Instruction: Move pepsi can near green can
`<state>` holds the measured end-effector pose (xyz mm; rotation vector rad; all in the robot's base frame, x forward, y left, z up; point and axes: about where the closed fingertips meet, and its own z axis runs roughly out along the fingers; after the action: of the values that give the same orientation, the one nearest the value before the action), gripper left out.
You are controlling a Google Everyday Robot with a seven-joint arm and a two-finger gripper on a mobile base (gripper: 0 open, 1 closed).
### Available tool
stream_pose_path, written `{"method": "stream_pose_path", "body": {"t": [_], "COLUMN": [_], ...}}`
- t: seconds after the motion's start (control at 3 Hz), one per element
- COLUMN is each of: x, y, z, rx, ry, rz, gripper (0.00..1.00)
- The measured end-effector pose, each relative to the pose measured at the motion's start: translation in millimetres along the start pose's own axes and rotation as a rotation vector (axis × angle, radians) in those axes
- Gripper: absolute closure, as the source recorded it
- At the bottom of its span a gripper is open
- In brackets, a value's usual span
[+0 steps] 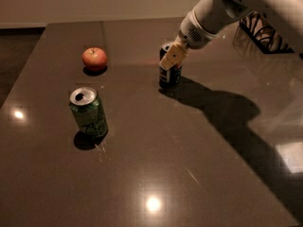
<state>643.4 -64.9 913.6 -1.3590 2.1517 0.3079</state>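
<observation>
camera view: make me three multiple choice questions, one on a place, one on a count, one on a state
1. The gripper is at:
A. the pepsi can
B. the table's near edge
C. the back wall

2. How many soda cans stand on the table?
A. one
B. two
C. three

3. The green can is:
A. upright
B. lying on its side
C. crushed flat

Answers:
1 A: the arm reaches down to the pepsi can at the far middle of the table.
2 B: only the pepsi can and the green can.
3 A: its silver top faces up.
</observation>
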Motion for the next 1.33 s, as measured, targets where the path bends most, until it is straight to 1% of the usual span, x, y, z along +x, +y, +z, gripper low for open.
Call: {"method": "stream_pose_path", "body": {"t": [0.33,0.67,1.0,1.33], "x": [-10.5,-23.7,-35.0,-43.8], "y": [23.9,69.0,114.9,152.5], "z": [-11.9,-25.0,-32.0,-30.6], "rx": [-0.038,-0.114,-0.195,-0.258], "ry": [-0.034,-0.078,-0.111,-0.126], "rz": [-0.078,-0.196,-0.303,-0.388], "gripper": [0.86,1.0,1.0,1.0]}}
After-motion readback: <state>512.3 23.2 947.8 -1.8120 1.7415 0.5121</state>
